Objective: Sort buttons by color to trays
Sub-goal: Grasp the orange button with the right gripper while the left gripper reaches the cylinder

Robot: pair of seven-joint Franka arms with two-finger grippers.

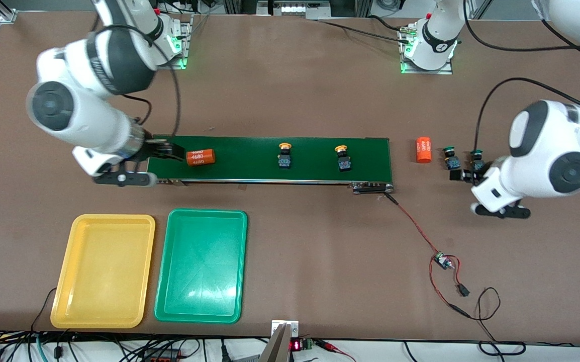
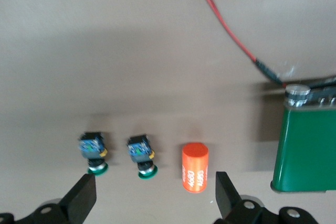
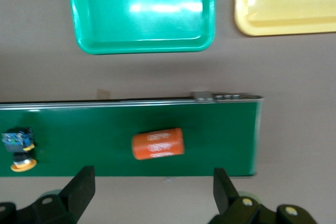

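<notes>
Two yellow-capped buttons [image 1: 285,155] [image 1: 343,158] stand on the dark-green conveyor belt [image 1: 250,156]; one of them [image 3: 18,150] shows in the right wrist view. Two green-capped buttons [image 1: 452,158] [image 1: 477,160] stand on the table off the belt's end, toward the left arm's end. My left gripper [image 1: 463,175] hangs open over them, nothing between its fingers; in its wrist view the left gripper [image 2: 153,198] faces both buttons [image 2: 94,153] [image 2: 140,153]. My right gripper [image 1: 167,149] [image 3: 152,190] is open and empty at the belt's other end. The yellow tray [image 1: 103,270] and green tray [image 1: 201,265] lie empty, nearer the front camera.
One orange 4680 cylinder [image 1: 200,157] [image 3: 157,144] lies on the belt by the right gripper. Another [image 1: 423,149] [image 2: 195,167] lies between the belt's end and the green buttons. A red-and-black wire with a small board [image 1: 441,261] trails from the belt's corner.
</notes>
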